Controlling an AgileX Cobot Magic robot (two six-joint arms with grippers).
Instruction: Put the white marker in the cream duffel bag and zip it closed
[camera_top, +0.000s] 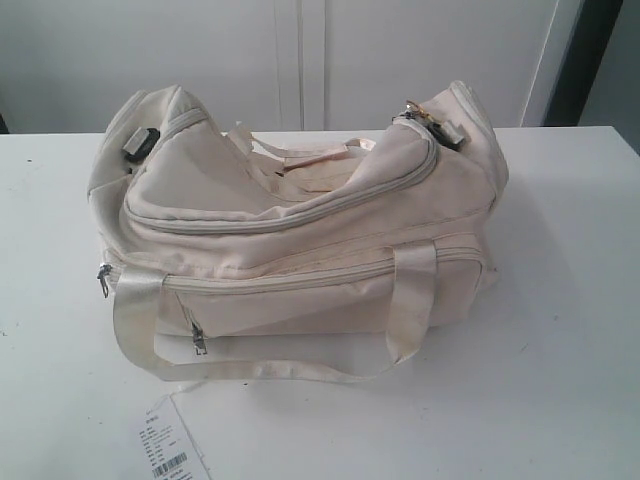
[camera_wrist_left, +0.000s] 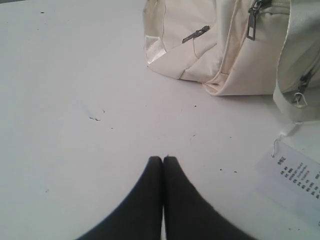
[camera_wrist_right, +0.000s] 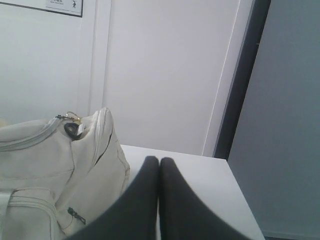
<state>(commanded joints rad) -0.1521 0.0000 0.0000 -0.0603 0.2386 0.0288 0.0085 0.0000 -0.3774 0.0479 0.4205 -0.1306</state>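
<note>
**Beside the cream duffel bag (camera_top: 300, 230), both pairs of jaws closed and empty**

Over bare worktop (camera_wrist_left: 75, 100), the left gripper (camera_wrist_left: 163, 159) has its jaws pressed tip to tip, gripping nothing. The bag lies ahead of them, apart. The right gripper (camera_wrist_right: 159, 161) is likewise closed on nothing, with the bag's end just beside its jaws. A paper tag (camera_wrist_left: 295, 182) near the left jaws carries small print, too fine to read.

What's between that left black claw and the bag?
Only bare table with a few tiny dark specks, as the left wrist view shows, between the left gripper and the bag. The paper tag lies off to the side.
</note>
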